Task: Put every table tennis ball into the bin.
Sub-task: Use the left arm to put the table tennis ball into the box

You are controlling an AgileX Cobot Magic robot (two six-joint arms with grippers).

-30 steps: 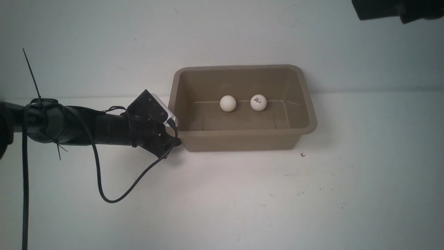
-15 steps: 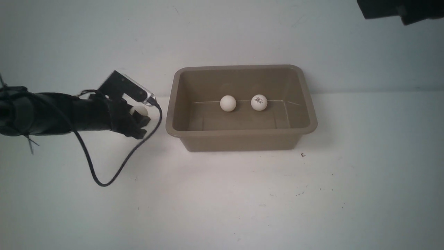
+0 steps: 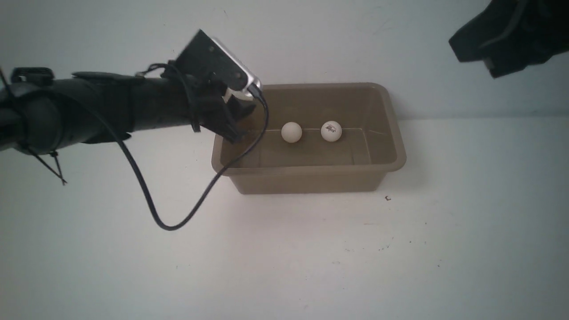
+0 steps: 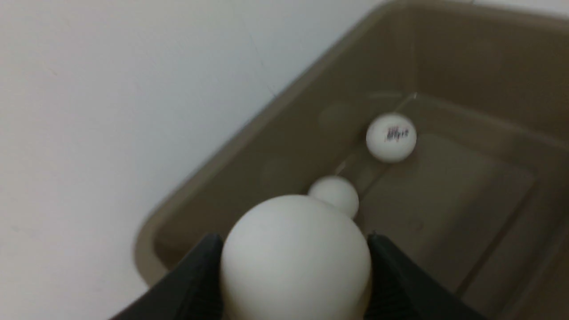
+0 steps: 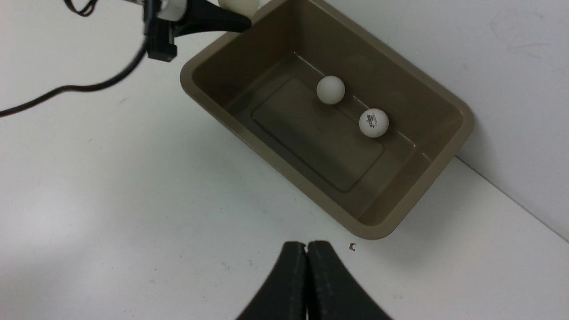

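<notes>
Two of the table tennis balls are already down in the bin (image 3: 311,180). A plain one (image 3: 291,132) and one with a small dark logo (image 3: 331,131) lie near each other, not touching, along the crease where the floor meets the far wall.

The third ball (image 4: 293,266) is in the air. The left gripper (image 4: 294,242) has it pinched between its two black fingers, which are spread about as wide as the ball and press on either side of it. From the front that gripper hangs above the bin's left end, towards the far corner and higher than the rim. The left wrist view looks past the ball straight into the tub, so I'd say it is over the opening or right at its edge.

The right gripper (image 5: 306,249) is raised well off to the right over the white table (image 3: 284,258). Its fingers are pressed flat together with nothing between them.

So the job looks nearly finished — two in, and one carried and waiting to be let go. What seems to be left is a release, perhaps after a small move further in over the floor so the ball doesn't clip the rim and bounce out.

By my count there are three balls, one bin and two grippers. I see no ball on the table.
</notes>
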